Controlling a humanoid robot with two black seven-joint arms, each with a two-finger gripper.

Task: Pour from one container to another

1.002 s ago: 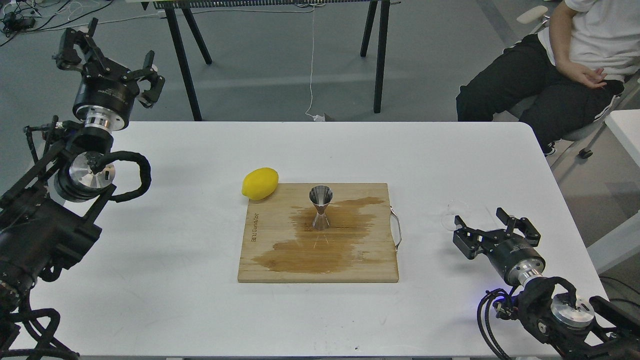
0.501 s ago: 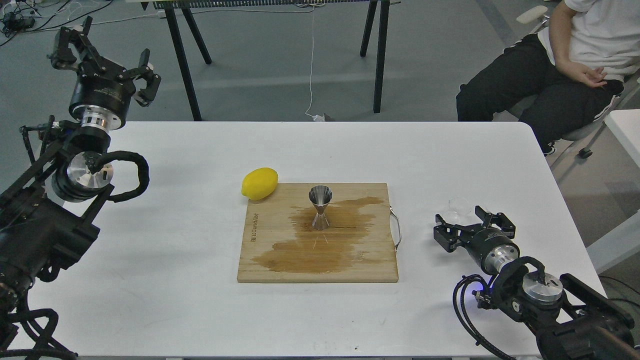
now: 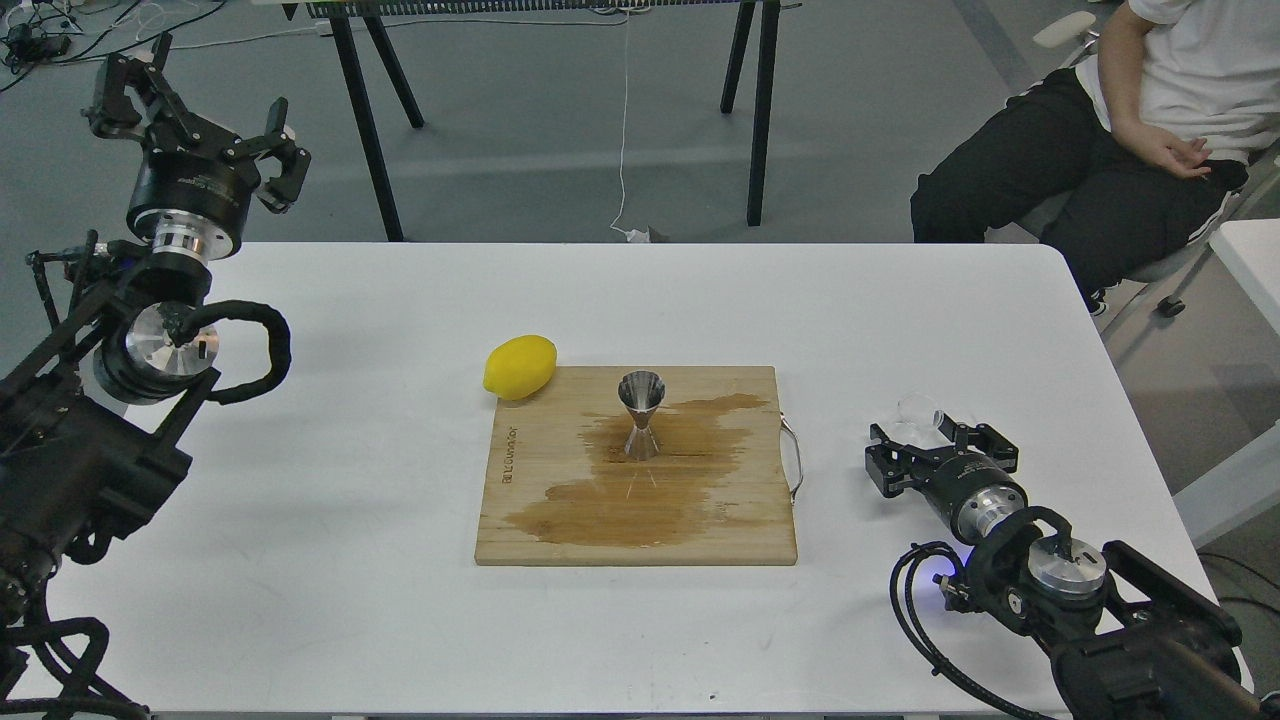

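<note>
On the white table (image 3: 300, 560), right gripper (image 3: 940, 447) now moved in, spread open around the glass cup (image 3: 918, 410), ready to grasp; left gripper (image 3: 190, 110) open, idle.

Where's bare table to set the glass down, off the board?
Bare table lies left of the cutting board, below the lemon; also behind the board toward the far edge. Crowded at right: right gripper sits by the glass cup.
</note>
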